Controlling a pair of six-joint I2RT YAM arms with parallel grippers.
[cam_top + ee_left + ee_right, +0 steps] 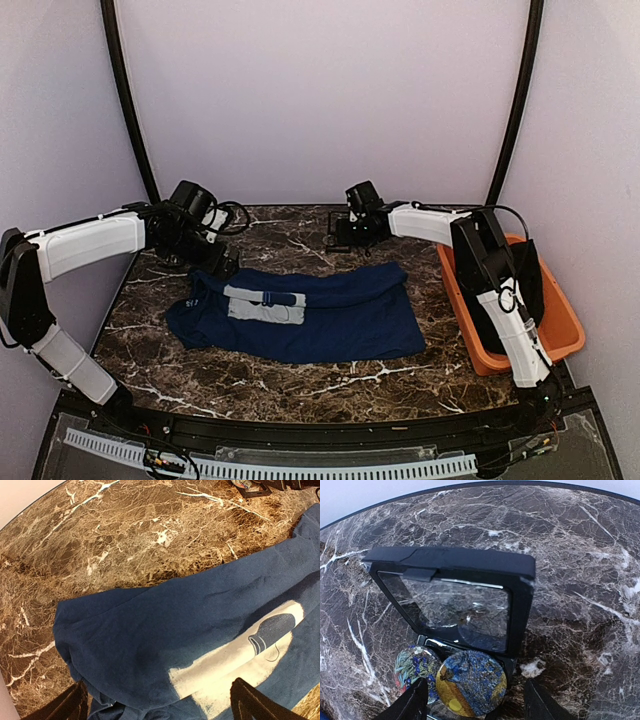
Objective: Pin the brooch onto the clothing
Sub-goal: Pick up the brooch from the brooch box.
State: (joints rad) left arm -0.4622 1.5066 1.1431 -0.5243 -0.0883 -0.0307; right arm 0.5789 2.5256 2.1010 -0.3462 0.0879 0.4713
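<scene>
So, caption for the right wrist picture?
Open claw over a blue-yellow badge and a flowery badge in an open black case.

The clothing (330, 310) lies spread on the counter (300, 385), about midway across. Behind it, right of centre, the hinged case (455, 565) stands open. The brooch (471, 682) is in its base, a second badge (412, 666) touching its left side. A bin (560, 330) sits along the counter's right edge.
</scene>
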